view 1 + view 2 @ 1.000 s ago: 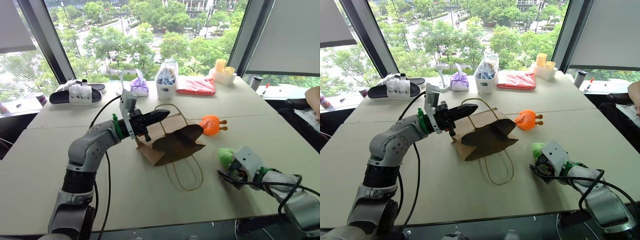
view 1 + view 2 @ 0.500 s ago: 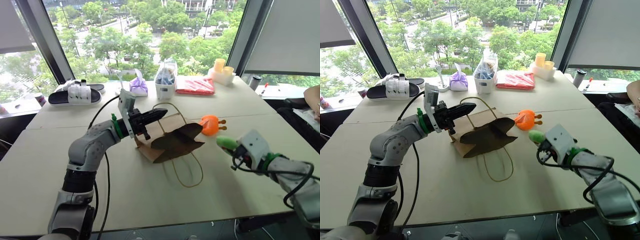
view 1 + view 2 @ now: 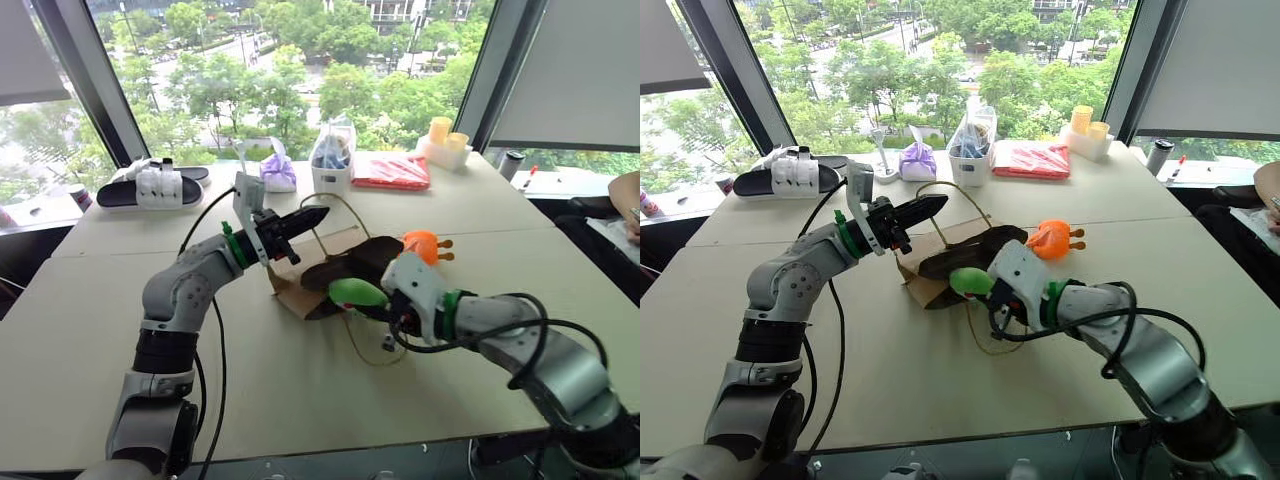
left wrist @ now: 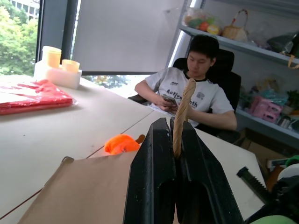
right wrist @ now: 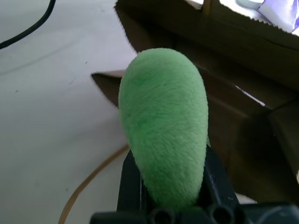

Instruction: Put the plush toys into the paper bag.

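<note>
The paper bag [image 3: 289,287] lies on its side mid-table, its dark mouth facing the right arm. My left gripper [image 3: 306,217] is shut on one tan loop handle [image 4: 181,117] and holds that side of the mouth up. My right gripper [image 3: 384,306] is shut on the green plush toy [image 3: 353,293], which hangs just in front of the bag's mouth, above the other handle loop on the table. In the right wrist view the green plush toy [image 5: 164,126] bulges out between the black fingers [image 5: 130,185]. The orange plush toy [image 3: 421,248] sits on the table just behind the bag's right side.
Along the window edge stand black-and-white sandals [image 3: 154,186], a purple tied pouch [image 3: 278,172], a clear bag of blue items [image 3: 333,158], a red packet [image 3: 392,172] and yellow cups [image 3: 446,141]. A person [image 4: 198,95] sits beyond the table's right end.
My right gripper shut on the green plush toy at the table's right, lifted it and swung left to the bag's mouth. The left gripper kept the handle, barely moving.
</note>
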You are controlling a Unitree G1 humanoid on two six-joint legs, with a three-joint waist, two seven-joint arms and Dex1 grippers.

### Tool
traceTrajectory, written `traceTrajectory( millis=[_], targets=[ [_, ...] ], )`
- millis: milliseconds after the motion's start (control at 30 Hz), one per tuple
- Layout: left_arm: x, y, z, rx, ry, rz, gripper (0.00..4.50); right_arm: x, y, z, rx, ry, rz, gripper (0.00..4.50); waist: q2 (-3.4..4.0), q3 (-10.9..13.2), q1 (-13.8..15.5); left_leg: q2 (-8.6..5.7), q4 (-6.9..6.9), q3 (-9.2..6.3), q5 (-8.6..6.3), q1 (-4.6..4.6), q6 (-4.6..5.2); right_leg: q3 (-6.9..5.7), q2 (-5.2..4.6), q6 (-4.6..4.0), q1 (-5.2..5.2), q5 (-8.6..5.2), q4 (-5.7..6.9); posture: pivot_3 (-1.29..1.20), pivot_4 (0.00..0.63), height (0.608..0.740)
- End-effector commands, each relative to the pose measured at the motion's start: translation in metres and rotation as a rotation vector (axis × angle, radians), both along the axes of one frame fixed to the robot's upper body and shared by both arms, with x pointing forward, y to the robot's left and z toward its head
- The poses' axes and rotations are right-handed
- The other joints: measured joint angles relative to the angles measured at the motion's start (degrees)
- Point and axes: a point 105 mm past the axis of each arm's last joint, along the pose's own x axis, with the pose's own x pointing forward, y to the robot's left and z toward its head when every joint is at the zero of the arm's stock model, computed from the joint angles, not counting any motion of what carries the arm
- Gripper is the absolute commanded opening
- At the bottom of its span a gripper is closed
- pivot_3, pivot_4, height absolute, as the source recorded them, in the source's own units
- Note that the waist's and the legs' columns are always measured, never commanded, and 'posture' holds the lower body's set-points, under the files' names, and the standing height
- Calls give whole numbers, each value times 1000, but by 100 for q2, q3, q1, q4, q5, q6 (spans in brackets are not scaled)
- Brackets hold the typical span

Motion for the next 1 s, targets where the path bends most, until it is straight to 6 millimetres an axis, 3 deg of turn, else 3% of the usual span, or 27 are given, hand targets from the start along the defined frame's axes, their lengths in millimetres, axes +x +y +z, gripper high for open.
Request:
traceTrajectory(
  millis=[33,267,367,567,600,733,867,900,1000],
  targets=[
    [-10,0,14,-26,-43,-28,0,23,10,9,25,-95,-24,17,-2,0,-13,0,-1,-1,0,0,0,0,0,0,-1,0,0,0,150,740],
    [-16,-1,13,-34,-25,-46,0,71,16,-7,-20,-115,-82,17,-1,-1,-96,-2,-6,-1,21,-2,-38,1,0,0,-4,0,0,0,150,740],
    [-18,-2,15,-50,-12,-51,0,87,22,-4,-2,-135,-102,1232,-1,0,-120,-1,-13,-1,23,-1,-39,1,0,0,-8,0,1,0,150,740],
    [-14,4,17,-75,4,-14,0,83,26,10,25,-152,-72,4418,-1,0,-125,0,-18,-2,23,-2,-42,2,1,0,-15,0,3,0,150,740],
    [-14,5,17,-75,4,-11,0,74,21,17,40,-135,-46,4418,0,0,-109,0,-17,-2,23,-2,-42,2,0,0,-15,0,3,0,150,740],
    [-13,9,16,-72,7,5,0,39,-19,55,55,-155,-33,4418,0,1,-45,-8,-10,-14,23,-15,-40,2,-2,0,-12,0,-4,0,150,740],
    [-11,11,15,-74,10,21,0,21,-52,81,124,-160,-100,4418,0,0,-16,-7,-13,-12,1,-10,-3,1,-1,0,-8,0,-7,0,150,740],
    [-10,13,15,-77,13,27,0,18,-69,89,139,-168,-147,4418,0,0,-27,-4,-12,-8,0,-5,-2,2,0,0,-8,0,-3,0,150,740],
    [-8,17,15,-76,10,47,0,36,-150,92,161,-204,-450,4418,0,0,-2,-3,-11,-6,1,-3,-2,1,1,0,-4,0,-2,0,150,740]
  ],
)
